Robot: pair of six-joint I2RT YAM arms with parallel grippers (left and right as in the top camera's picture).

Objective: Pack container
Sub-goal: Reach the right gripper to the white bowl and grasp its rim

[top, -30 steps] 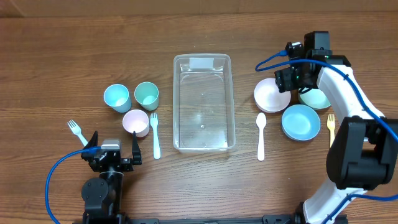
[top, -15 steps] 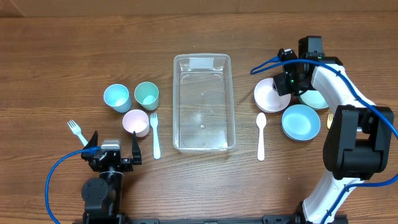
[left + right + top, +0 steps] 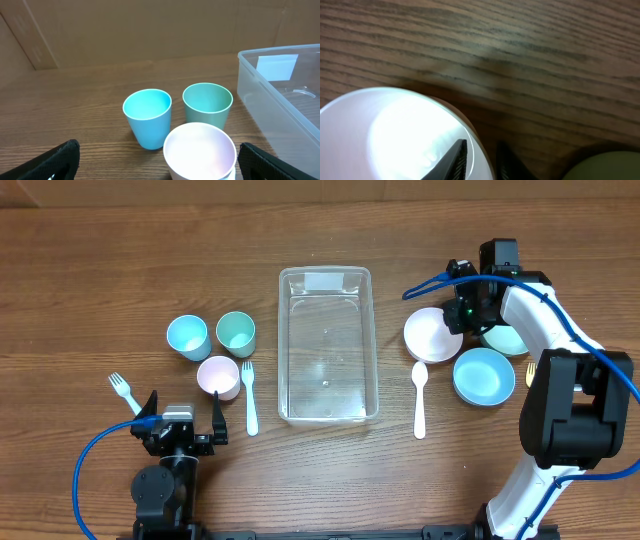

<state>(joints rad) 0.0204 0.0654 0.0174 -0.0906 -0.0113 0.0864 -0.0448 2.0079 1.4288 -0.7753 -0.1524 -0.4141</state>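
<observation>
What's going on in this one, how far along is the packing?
The right gripper has its fingers on either side of the rim of the round white bowl and is still closing on it, just right of the clear rectangular plastic container. Nothing has been packed into the container yet. The left gripper sits open and holds nothing, near the front of the wooden table, with the pale pink cup just ahead of it.

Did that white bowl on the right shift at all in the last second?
Yes, slightly: the white bowl slid left, toward the clear container.
</observation>
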